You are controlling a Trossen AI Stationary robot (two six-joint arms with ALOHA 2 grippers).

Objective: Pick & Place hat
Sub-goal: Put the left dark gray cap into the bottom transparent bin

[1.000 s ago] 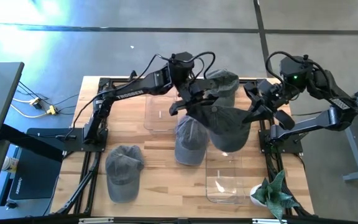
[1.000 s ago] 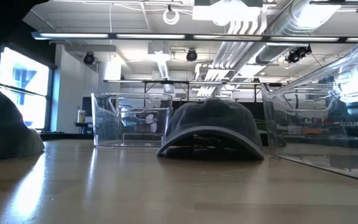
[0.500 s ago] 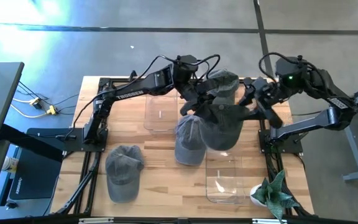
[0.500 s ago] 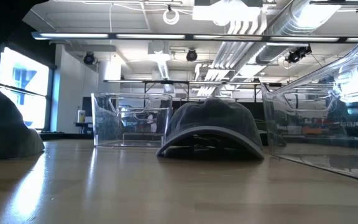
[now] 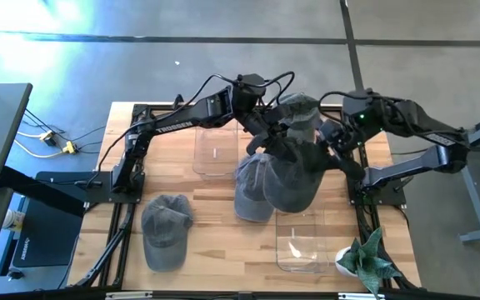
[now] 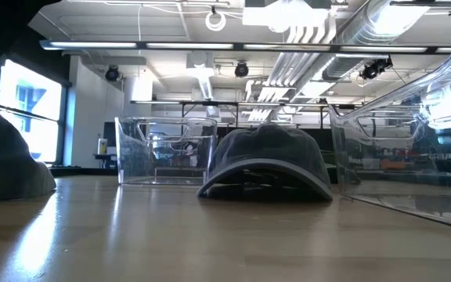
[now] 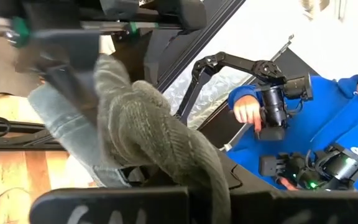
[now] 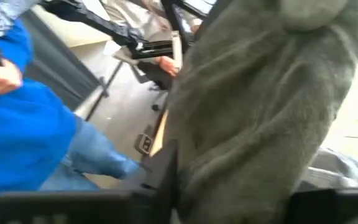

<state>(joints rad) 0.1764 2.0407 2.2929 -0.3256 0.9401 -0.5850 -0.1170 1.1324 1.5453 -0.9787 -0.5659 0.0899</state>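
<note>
A dark grey-green hat (image 5: 293, 173) hangs in the air over the table's middle, held between both arms. My left gripper (image 5: 267, 137) is shut on its far-left part, and my right gripper (image 5: 338, 150) has closed in on its right side. The cloth fills both wrist views: the hat (image 7: 157, 134) in the left one and the hat (image 8: 260, 106) in the right one. A blue-grey hat (image 5: 252, 190) rests crown-up on the table below, seen level as the hat (image 6: 265, 164). My left gripper pinches the hat's bunched cloth at its far-left edge (image 7: 114, 106), coming almost level from the far left. The hat is lifted clear and hangs below the fingers. My right gripper has the hat's right side (image 8: 229, 155) between its fingers, coming level from the table's right. Its fingertips are hidden by the cloth.
A second grey hat (image 5: 165, 227) lies near the left edge and a third hat (image 5: 304, 108) at the far edge. Clear bins stand far-left of centre (image 5: 213, 152) and at the near right (image 5: 298, 243). A potted plant (image 5: 363, 258) sits at the near-right corner. A person in blue (image 7: 328, 130) holds a black control arm beyond the table.
My right gripper has moved toward the table's left and reached the hat's right side. The hat, spread out toward the right a second ago, has drawn in and hangs more bunched. My left gripper has kept its hold and shifted slightly toward the far side.
</note>
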